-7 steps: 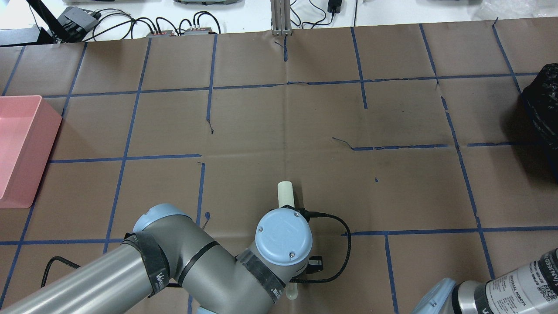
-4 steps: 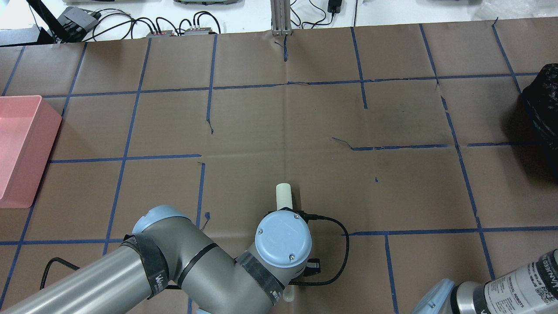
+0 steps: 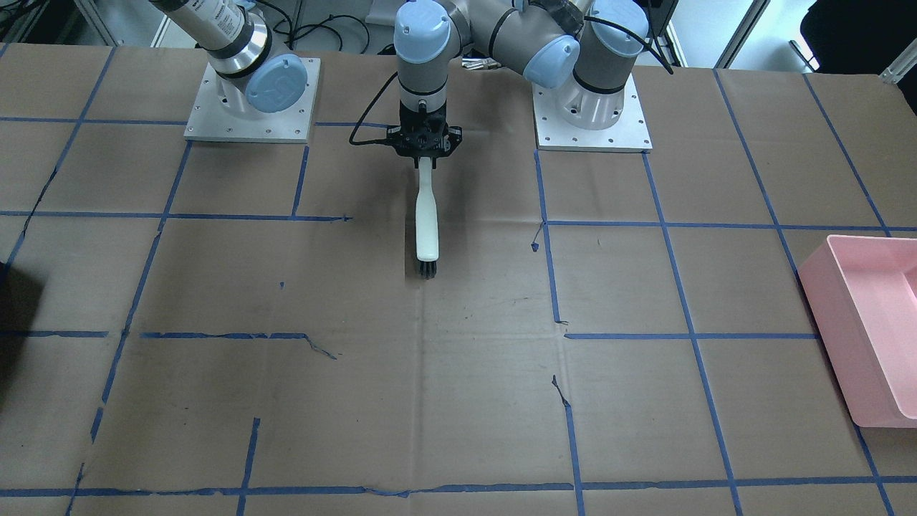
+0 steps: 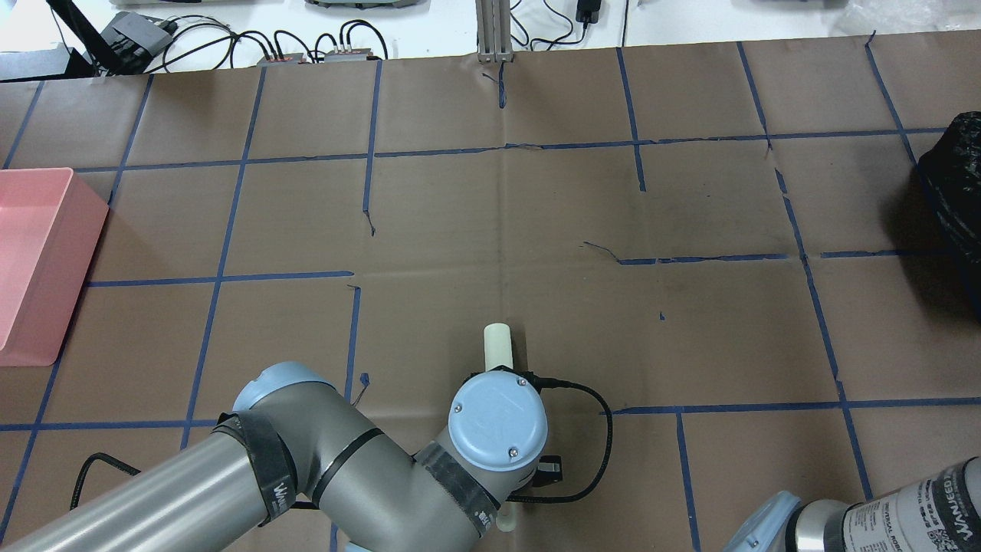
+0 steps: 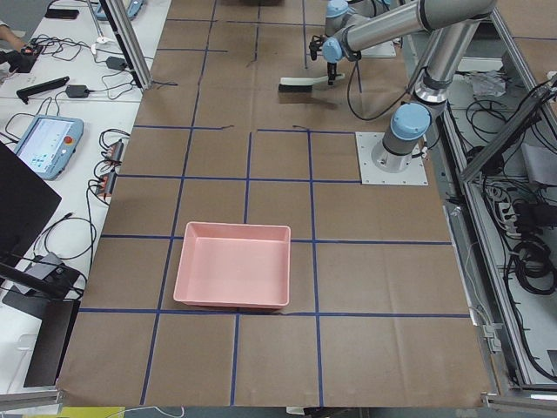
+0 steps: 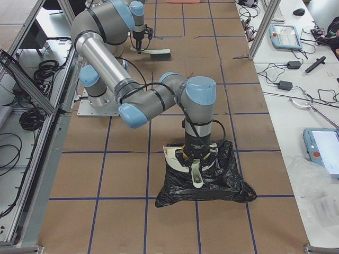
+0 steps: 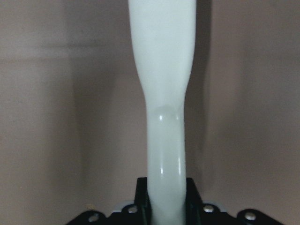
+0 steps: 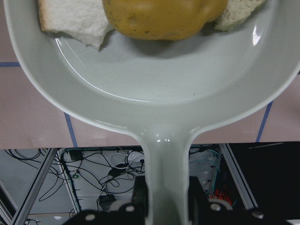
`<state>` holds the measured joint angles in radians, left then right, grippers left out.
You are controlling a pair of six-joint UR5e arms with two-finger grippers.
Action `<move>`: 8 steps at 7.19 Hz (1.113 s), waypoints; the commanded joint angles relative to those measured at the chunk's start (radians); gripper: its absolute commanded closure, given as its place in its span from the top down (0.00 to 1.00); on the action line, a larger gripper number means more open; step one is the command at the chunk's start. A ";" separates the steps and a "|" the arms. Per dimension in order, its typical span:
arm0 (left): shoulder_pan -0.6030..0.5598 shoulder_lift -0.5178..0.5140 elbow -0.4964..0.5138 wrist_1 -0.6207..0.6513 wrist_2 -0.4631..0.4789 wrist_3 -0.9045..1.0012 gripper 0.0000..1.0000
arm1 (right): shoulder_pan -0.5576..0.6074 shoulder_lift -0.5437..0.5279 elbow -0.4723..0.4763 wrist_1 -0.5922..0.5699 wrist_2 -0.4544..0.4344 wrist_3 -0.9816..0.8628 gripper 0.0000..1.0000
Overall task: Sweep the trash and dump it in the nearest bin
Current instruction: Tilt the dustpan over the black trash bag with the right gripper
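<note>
Front-facing view: my left claw (image 3: 428, 147) is top centre, clamped on the white handle of the brush (image 3: 427, 215). The brush runs straight down the frame, dark bristles at its lower end. I can't tell whether they touch the brown bench (image 3: 430, 401) or sit just above it. The pink bin (image 3: 870, 322) is way off at the right edge, well apart from the brush.

Overhead: my left arm comes in from the lower left and its blue wrist cap hides the claw. Only the pale end of the brush (image 4: 498, 345) pokes out above it, bottom centre. Pink bin at the left edge, black bag (image 4: 954, 192) at the right edge.

Left-side view: pink bin (image 5: 233, 277) mid-frame, brush and left claw tiny at the top.

Right-side view: my right claw (image 6: 195, 161) points down right over the black bag (image 6: 222, 185), lower middle, gripping the dustpan (image 6: 197, 179).

Left wrist cam: just the brush handle up the middle, claw closed around it at the bottom edge.

Right wrist cam: right claw closed on the dustpan handle at the bottom. All the trash is in the pan along the top edge. That's the potato (image 8: 164, 16) at top centre and the bread pieces (image 8: 75, 18) tucked against it, one upper left, one upper right.
</note>
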<state>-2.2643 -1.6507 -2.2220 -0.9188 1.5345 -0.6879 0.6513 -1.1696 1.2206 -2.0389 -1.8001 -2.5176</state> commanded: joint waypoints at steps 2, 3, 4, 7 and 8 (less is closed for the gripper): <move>0.005 -0.003 0.005 0.001 0.079 0.002 0.76 | 0.001 -0.002 0.051 -0.142 0.004 0.043 0.01; 0.008 -0.001 0.008 0.005 0.084 0.004 0.86 | 0.001 0.001 0.051 -0.147 0.001 0.059 0.01; 0.009 0.026 0.013 0.009 0.075 0.002 0.88 | 0.001 0.017 0.053 -0.214 -0.002 0.060 0.02; 0.043 0.136 0.077 0.003 0.078 0.119 0.94 | 0.002 0.042 0.053 -0.274 -0.100 0.094 0.03; 0.119 0.181 0.112 -0.003 0.073 0.284 0.94 | 0.011 0.041 0.059 -0.294 -0.113 0.094 0.03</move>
<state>-2.2144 -1.5291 -2.1515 -0.9144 1.6086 -0.5649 0.6550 -1.1298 1.2748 -2.3088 -1.8813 -2.4337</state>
